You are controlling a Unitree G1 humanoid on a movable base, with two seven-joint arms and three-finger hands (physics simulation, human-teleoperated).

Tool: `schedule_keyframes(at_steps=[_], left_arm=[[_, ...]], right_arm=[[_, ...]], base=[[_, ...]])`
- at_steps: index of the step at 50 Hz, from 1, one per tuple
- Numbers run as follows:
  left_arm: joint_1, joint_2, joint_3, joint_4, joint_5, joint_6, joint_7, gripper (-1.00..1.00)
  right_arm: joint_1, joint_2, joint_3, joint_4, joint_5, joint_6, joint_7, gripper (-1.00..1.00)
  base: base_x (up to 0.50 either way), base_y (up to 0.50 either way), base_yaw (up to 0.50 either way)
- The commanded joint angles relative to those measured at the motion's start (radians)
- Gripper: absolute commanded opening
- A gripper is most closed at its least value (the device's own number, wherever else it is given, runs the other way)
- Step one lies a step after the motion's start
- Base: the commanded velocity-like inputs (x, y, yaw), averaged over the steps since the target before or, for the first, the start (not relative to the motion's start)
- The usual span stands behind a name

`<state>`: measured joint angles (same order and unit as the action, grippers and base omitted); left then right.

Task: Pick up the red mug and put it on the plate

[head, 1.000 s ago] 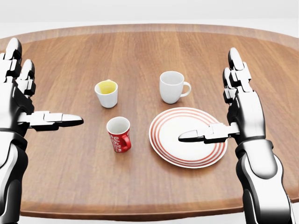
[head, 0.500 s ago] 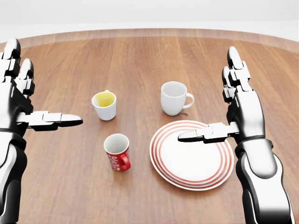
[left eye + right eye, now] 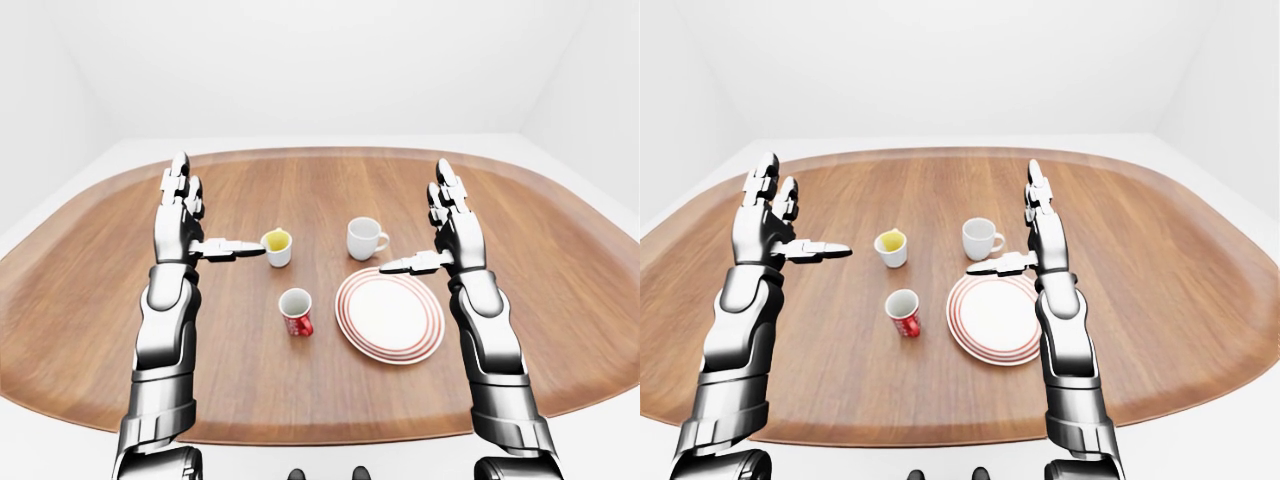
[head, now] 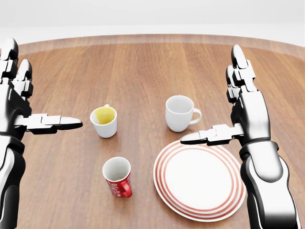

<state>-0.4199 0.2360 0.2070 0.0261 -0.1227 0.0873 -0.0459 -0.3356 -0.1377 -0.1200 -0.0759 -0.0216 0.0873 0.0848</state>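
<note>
Approach to red mug, both hands raised and empty

Red mug (image 4: 117,177) stood upright on the wooden table (image 4: 143,71), low in the head view, just beside the red-ringed plate's (image 4: 198,180) left rim but not touching it. Mug handle appeared to face the view's bottom right; hard to be sure. Two distractors sat higher in the view: a white cup with yellow inside (image 4: 104,121) and a white mug (image 4: 181,113), both apart from the target.

Left hand (image 4: 21,102) hovered spread, fingers up, thumb pointing inward, holding nothing. Right hand (image 4: 243,112) was likewise spread, thumb over the plate's upper rim, holding nothing. Neither was near the mug.

Step in hand, judged: reach and grasp not yet begun. Right hand looked the better choice since the plate lies on its side, so the carry would be short. Best to lower the hand beside the mug body, keep the fingers wide until they surround the wall, then close. Should avoid brushing the plate rim on descent, and avoid tipping the mug, which is narrow and likely light.

Versus the earlier frames: all the tableware sat lower and larger in the head view, and the table's near edge had dropped out of the picture; that was the camera closing in, not objects moving. Hands kept the same raised, spread pose.
</note>
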Motion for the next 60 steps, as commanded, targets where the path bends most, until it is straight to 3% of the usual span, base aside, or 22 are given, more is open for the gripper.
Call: schedule_keyframes(at_steps=[1,37,45,60], left_arm=[[0.002,0.000,0.001,0.013,-0.001,0.000,-0.003,1.00],[0.006,0.006,0.008,-0.004,-0.012,0.000,-0.003,1.00],[0.011,0.009,0.013,-0.012,-0.018,0.000,-0.005,1.00],[0.007,0.012,0.013,0.000,-0.021,0.000,-0.005,1.00]], right_arm=[[0.000,0.000,0.000,-0.003,-0.002,0.000,0.004,1.00],[0.006,0.001,0.005,-0.024,-0.018,0.000,0.011,1.00],[0.008,0.020,0.031,-0.059,-0.027,0.000,0.082,1.00],[-0.065,0.004,0.091,-0.042,-0.284,0.000,0.117,1.00]], base=[[0.21,0.00,0.00],[0.21,0.00,0.00],[0.03,0.00,0.00],[0.00,0.00,0.00]])
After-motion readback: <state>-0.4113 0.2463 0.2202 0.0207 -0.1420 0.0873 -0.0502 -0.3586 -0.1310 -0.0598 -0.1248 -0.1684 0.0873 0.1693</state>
